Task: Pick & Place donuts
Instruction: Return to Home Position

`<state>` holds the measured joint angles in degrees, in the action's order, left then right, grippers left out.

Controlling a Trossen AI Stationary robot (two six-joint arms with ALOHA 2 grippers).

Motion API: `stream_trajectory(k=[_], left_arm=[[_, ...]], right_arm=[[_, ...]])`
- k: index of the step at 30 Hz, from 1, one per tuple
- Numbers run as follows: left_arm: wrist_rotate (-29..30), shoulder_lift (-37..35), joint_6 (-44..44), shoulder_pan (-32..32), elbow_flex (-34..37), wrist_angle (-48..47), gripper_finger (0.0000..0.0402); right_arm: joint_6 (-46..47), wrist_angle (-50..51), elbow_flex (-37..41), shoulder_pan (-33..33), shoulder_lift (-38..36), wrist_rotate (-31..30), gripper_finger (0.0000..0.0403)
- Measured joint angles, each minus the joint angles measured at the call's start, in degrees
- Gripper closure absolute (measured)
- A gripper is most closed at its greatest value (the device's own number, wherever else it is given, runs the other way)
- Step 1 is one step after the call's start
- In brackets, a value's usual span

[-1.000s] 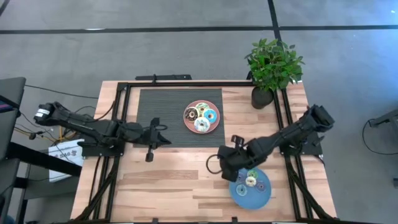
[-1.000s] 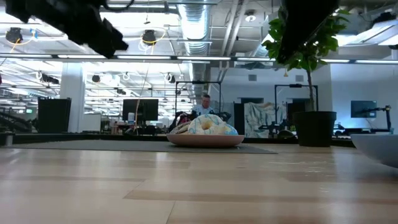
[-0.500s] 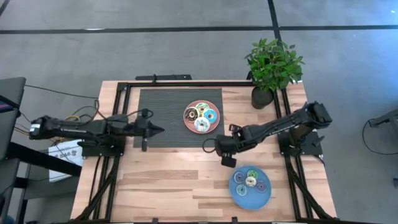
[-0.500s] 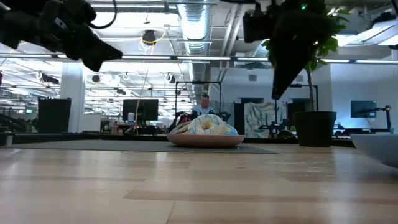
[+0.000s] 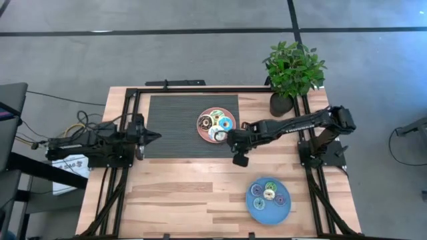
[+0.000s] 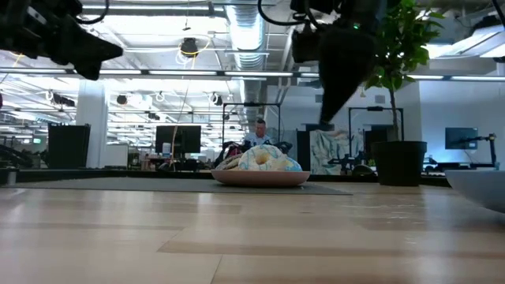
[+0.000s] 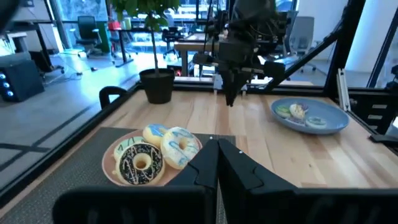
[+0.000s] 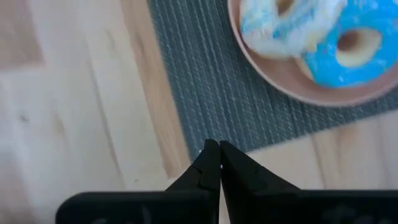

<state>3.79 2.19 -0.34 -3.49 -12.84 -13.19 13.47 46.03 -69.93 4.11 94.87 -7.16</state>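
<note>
**Station state: both arms empty, donuts sorted on two plates**

The wooden table [image 5: 173,193] carries a dark ribbed mat [image 5: 173,127] and a potted plant [image 5: 293,70] at its far right corner.

The left arm is folded back, its gripper held high, at the table's left side. The left gripper [image 7: 214,146] points across the mat's left edge, fingers pressed together and holding nothing.

The right arm reaches from its base on the right across to the mat. The right gripper [image 8: 214,149] hangs tip-down above the mat's edge, just beside the pink plate [image 5: 215,111]. Its fingers are also together and empty, and it covers part of that plate's rim in the high view.

The pink plate, on the mat, holds the big donuts, including:
- a chocolate donut [image 7: 140,163]
- a blue-streaked white donut [image 7: 180,146]
- a blue donut [image 8: 354,43]

The blue plate [image 5: 267,215], on bare wood near the front right, holds the small donuts [image 5: 269,195]. Their colours are hard to separate. The low view cuts this plate off at its edge.

A white sheet [image 5: 67,167] beside the left arm bears print too small to read.
</note>
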Motion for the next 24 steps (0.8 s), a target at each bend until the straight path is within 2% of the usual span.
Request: stream_trajectory(k=[2,5,12,15,24], left_arm=[[0.02,-2.28,-0.04,0.00,0.04,-2.17,0.0402],[-0.86,-1.96,1.41,0.01,0.20,-2.05,0.0402],[-3.27,-1.95,2.78,0.07,7.61,12.90,0.0402],[-3.17,-2.11,2.65,0.08,11.81,15.68,0.0402],[-4.83,-1.96,4.77,0.11,12.21,16.74,0.0401]], right_arm=[[0.00,-2.06,-0.06,-0.92,-0.19,1.79,0.0402],[0.00,-3.26,-0.07,-1.78,-0.15,3.15,0.0402],[0.26,-4.51,-0.07,-1.85,-0.15,6.27,0.0402],[1.47,-4.54,-0.07,-1.51,-0.15,6.41,0.0402],[1.62,-4.62,-0.07,-1.19,-0.13,6.41,0.0403]])
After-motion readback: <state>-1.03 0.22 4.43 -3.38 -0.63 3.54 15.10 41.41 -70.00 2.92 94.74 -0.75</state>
